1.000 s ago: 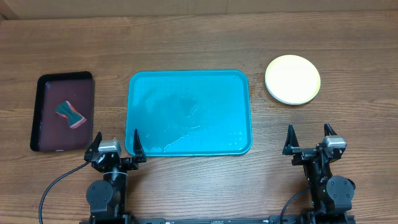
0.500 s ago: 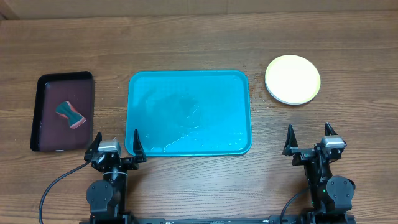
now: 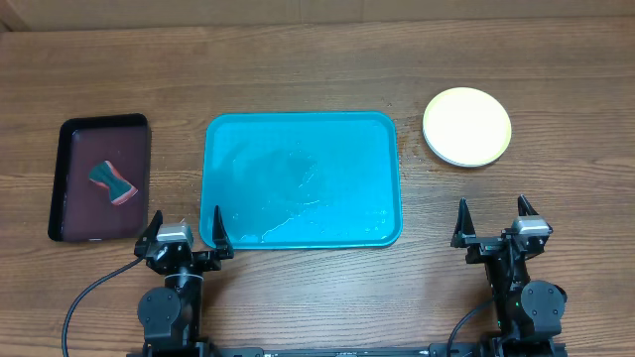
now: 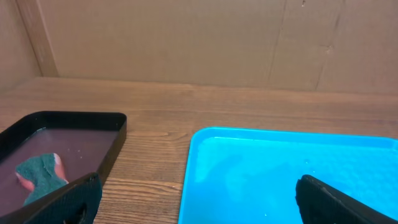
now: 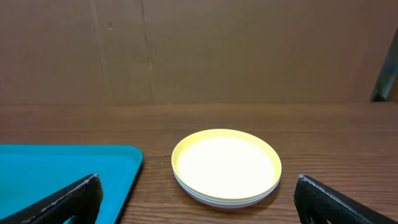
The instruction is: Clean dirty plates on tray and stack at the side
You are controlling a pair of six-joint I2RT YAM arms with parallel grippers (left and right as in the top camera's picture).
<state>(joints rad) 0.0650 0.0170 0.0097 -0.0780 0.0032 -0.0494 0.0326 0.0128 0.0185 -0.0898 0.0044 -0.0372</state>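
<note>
The plates point(image 3: 466, 127) sit stacked on the table to the right of the tray, the yellow-green rimmed one on top; the stack also shows in the right wrist view point(image 5: 226, 166). The turquoise tray point(image 3: 303, 178) lies in the middle with nothing on it, only wet streaks; its left part shows in the left wrist view point(image 4: 286, 174). My left gripper point(image 3: 185, 238) is open and empty at the tray's near left corner point(image 4: 199, 199). My right gripper point(image 3: 493, 226) is open and empty, in front of the plate stack point(image 5: 199, 199).
A dark maroon-black tray point(image 3: 99, 178) lies at the left with a teal and red sponge point(image 3: 111, 182) in it; both show in the left wrist view, the tray point(image 4: 74, 121) and the sponge point(image 4: 40, 175). A cardboard wall stands behind the table.
</note>
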